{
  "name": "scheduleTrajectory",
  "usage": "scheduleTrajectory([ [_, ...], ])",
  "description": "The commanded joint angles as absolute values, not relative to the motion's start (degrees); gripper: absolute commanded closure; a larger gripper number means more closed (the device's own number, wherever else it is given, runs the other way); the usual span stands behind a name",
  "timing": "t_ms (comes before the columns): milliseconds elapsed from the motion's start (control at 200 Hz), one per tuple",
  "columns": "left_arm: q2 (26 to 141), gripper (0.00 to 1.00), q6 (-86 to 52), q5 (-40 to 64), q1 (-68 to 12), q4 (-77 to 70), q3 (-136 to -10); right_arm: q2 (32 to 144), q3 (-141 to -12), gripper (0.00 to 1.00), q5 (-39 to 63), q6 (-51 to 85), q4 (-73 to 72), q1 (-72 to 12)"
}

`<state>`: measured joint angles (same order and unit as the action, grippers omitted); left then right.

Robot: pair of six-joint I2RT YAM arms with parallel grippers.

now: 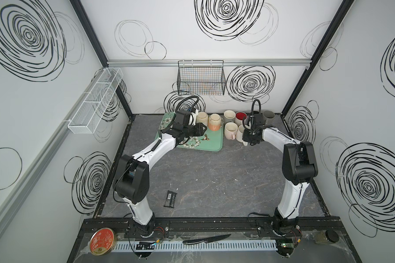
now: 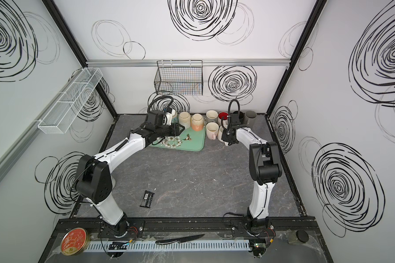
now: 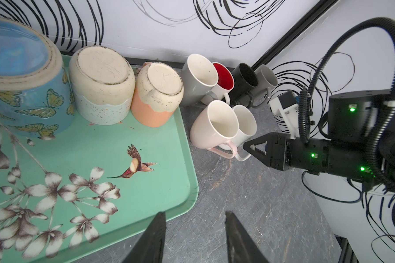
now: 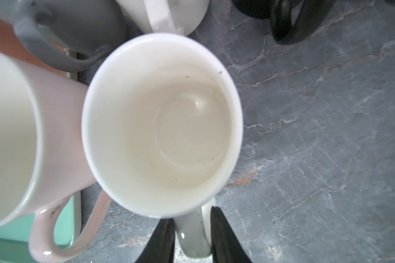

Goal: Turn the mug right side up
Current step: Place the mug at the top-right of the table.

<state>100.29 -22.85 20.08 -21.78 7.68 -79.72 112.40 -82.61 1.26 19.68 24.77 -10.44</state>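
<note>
Straddling handle (image 4: 190, 241) of white mug (image 4: 162, 127) with right pincer (image 4: 191, 217) (clamped or let go: cannot tell), leaving mouth clear; upright on surface (image 4: 317, 136) beside pink mug (image 4: 21, 136). Holding left pincer (image 3: 196, 214) parted, empty, over tray (image 3: 146, 148) edge.

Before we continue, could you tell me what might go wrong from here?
The right gripper straddles the handle of the white mug; pulling away could drag it into the adjacent pink mug. The upside-down mugs on the tray stand packed together, so the left gripper might bump a neighbour.

Print on the black packet (image 1: 170, 198) and red tin (image 1: 102, 244) is unreadable.
</note>
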Motion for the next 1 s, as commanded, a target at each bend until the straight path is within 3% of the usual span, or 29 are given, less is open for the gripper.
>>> scheduleTrajectory([
  [0,98.3,0.53,-21.4,20.5,-21.1,7.4,-78.9,111.2,-83.5,0.71,1.9,20.3,24.5,-10.4],
  [460,97.6,0.53,-21.0,20.5,-20.7,8.1,-78.8,113.9,-87.2,0.74,2.0,19.8,24.9,-10.2],
  [841,97.5,0.52,-21.0,18.8,-19.2,8.6,-79.7,109.2,-87.6,0.69,-1.7,17.8,27.0,-12.0],
  [991,96.9,0.42,-22.7,11.7,-16.1,10.1,-79.7,106.0,-86.5,0.69,-1.2,18.0,26.2,-12.9],
])
